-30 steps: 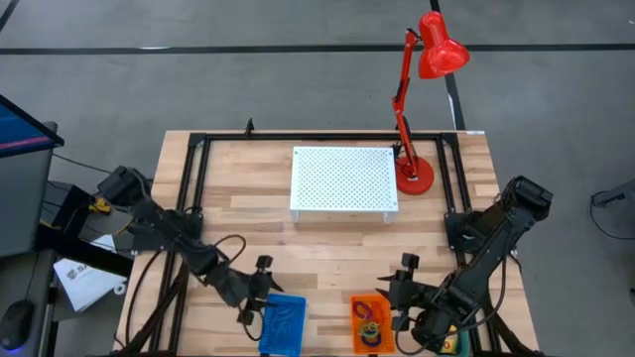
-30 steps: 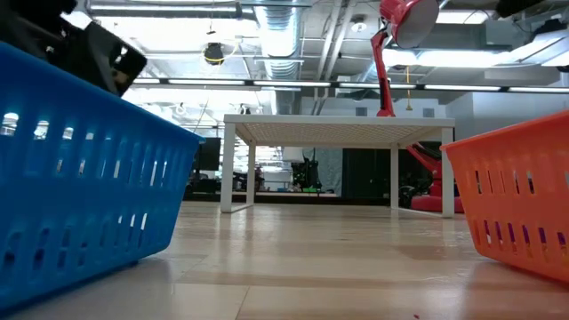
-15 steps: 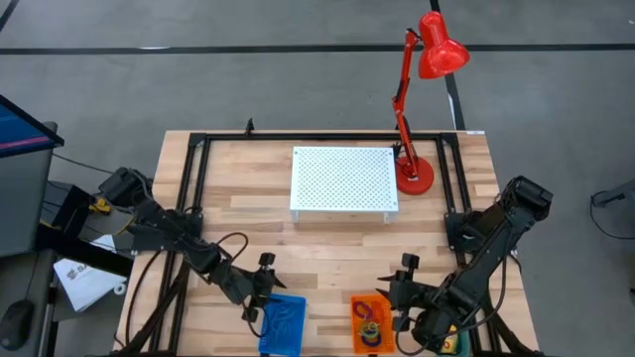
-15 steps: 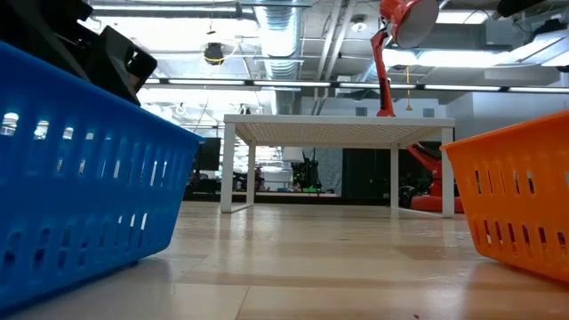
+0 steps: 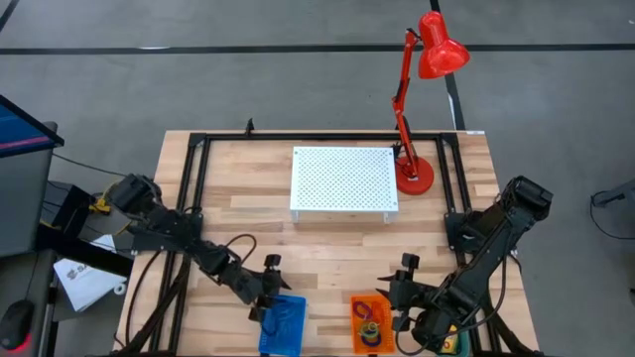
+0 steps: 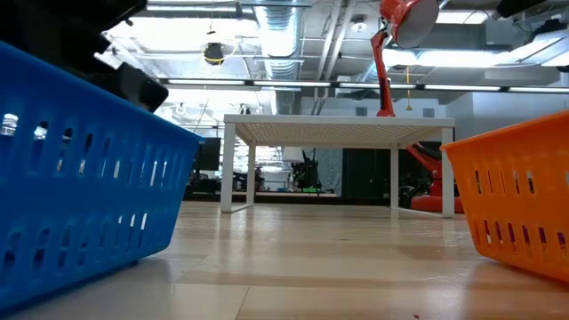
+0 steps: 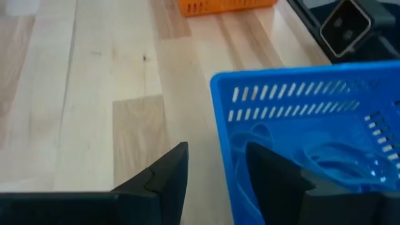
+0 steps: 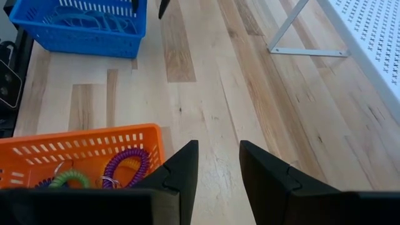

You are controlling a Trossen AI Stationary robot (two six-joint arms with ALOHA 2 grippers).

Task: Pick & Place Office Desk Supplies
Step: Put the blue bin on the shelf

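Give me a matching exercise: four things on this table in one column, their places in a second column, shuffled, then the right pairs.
Things:
1. blue basket
2. orange basket
3. red desk lamp
4. white perforated stand

Places:
A. far right corner of the table
B. middle of the table's far half
C. near edge, by the left gripper
D. near edge, by the right gripper

Pairs: 1-C, 2-D, 3-A, 4-B
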